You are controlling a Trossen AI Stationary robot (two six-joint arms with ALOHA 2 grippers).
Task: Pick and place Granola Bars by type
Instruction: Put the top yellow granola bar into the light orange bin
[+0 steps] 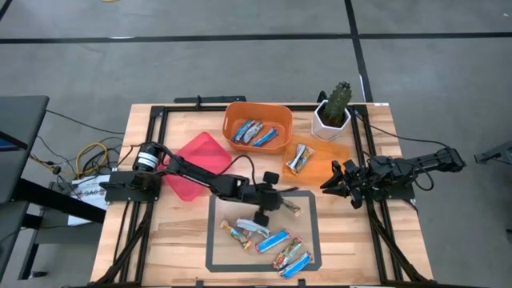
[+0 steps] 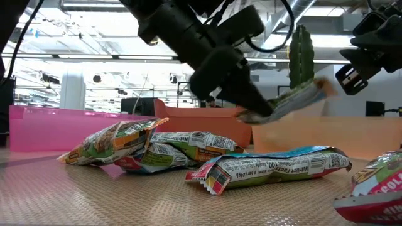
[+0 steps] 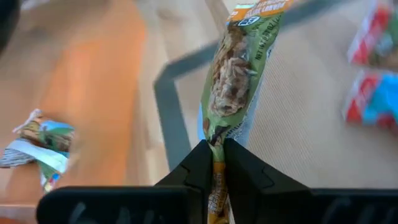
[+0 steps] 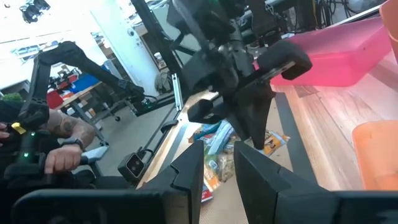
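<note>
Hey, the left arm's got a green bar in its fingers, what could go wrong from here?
1. The left gripper pinches the green bar across its body near one end, so the bar hangs long and could slip or swing out.
2. The right gripper waits right at the flat orange tray; if the bar goes there, the arms could crowd each other.
3. The bar might be dropped on the wrong type: the orange bin holds blue bars.

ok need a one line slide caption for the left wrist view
Left gripper pinches a green-wrapped granola bar near one end above the taped pick area, with another bar lying in the orange tray beyond.
</note>
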